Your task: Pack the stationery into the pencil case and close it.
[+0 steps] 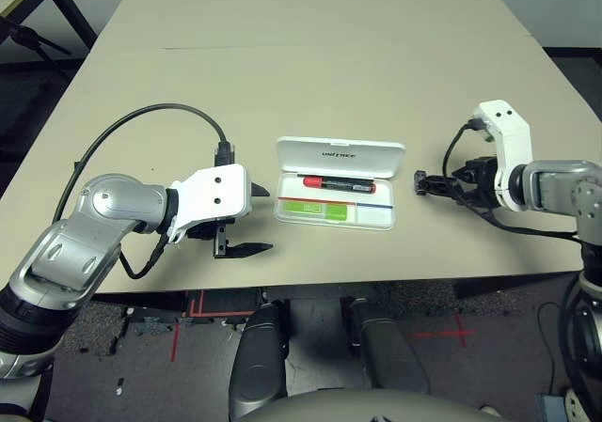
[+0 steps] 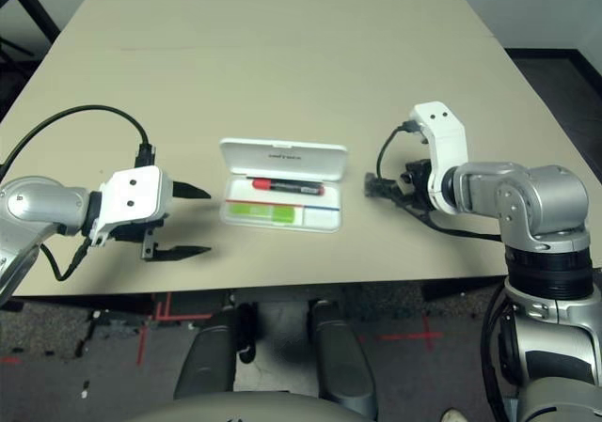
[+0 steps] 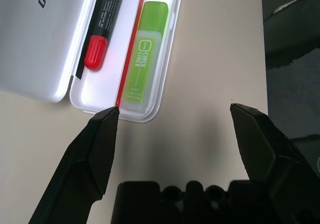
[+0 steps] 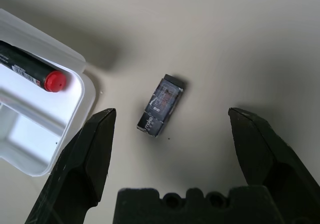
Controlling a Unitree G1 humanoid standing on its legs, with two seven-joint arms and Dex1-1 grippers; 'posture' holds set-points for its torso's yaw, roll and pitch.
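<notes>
The white pencil case (image 1: 376, 219) lies open at the table's front centre, its lid (image 1: 339, 157) folded back. In its tray lie the red marker (image 1: 337, 184) and the light-green stick (image 1: 318, 212). My left gripper (image 1: 261, 220) hovers just left of the case, open and holding nothing. The small dark-grey block (image 4: 161, 106) rests on the table right of the case. My right gripper (image 4: 171, 112) hangs open over it, one finger to each side, not touching it. From the head camera that right gripper (image 1: 419, 184) sits a short gap from the case's right end.
A black cable (image 1: 141, 117) loops over the table behind my left arm. The table's front edge (image 1: 376, 276) runs close below the case and both grippers. A seam (image 1: 282, 46) crosses the wide bare tabletop behind the case.
</notes>
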